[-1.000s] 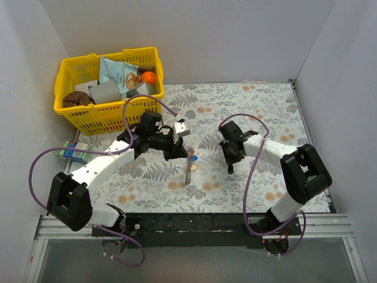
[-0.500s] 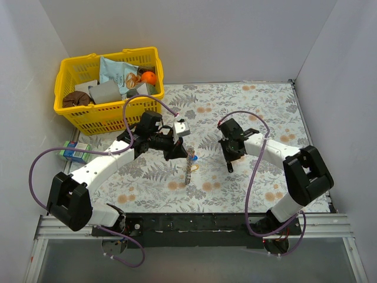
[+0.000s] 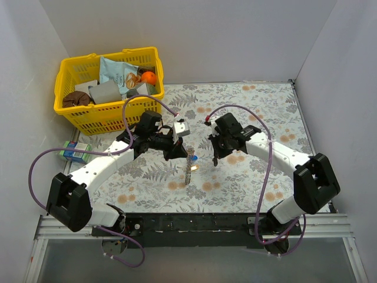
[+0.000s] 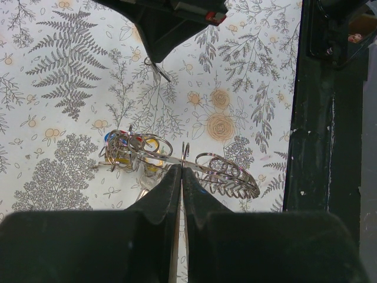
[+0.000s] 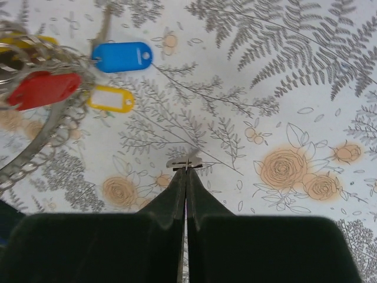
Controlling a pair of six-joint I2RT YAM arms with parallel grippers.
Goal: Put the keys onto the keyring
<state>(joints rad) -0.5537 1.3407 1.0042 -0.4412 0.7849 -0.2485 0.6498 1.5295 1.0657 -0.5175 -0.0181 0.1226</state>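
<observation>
1. Left gripper (image 4: 181, 172): closed on the keyring (image 4: 227, 177), whose wire passes between the fingertips.
2. Keyring: a large silver ring fringed all round with small wire loops. In the top view we see it edge-on, near the middle of the counter (image 3: 259, 112), between the two grippers.
3. Keys (image 4: 126, 150): bunched at one end of the keyring, to the left of the grip in the left wrist view. From the right wrist view we distinguish four plastic tags:
   - The blue tag (image 5: 121, 57) shows just beside the ring, against the floral cloth.
   - The red tag (image 5: 38, 89) overlaps the ring.
   - One yellow tag (image 5: 109, 98) has a white label and also shows just beside the ring; the other yellow tag is partly hidden by the ring.
   - We cannot tell whether any of them is threaded on the ring.
4. Right gripper (image 5: 186, 171): closed, with a thin silver piece (image 5: 185, 161) pinched at its fingertips. We cannot tell what the piece is. The gripper is near the keys but apart from them.
5. Yellow basket (image 3: 88, 115): at the far left of the counter, well apart from both grippers. It is filled with assorted items, among them an orange (image 3: 148, 77).
</observation>
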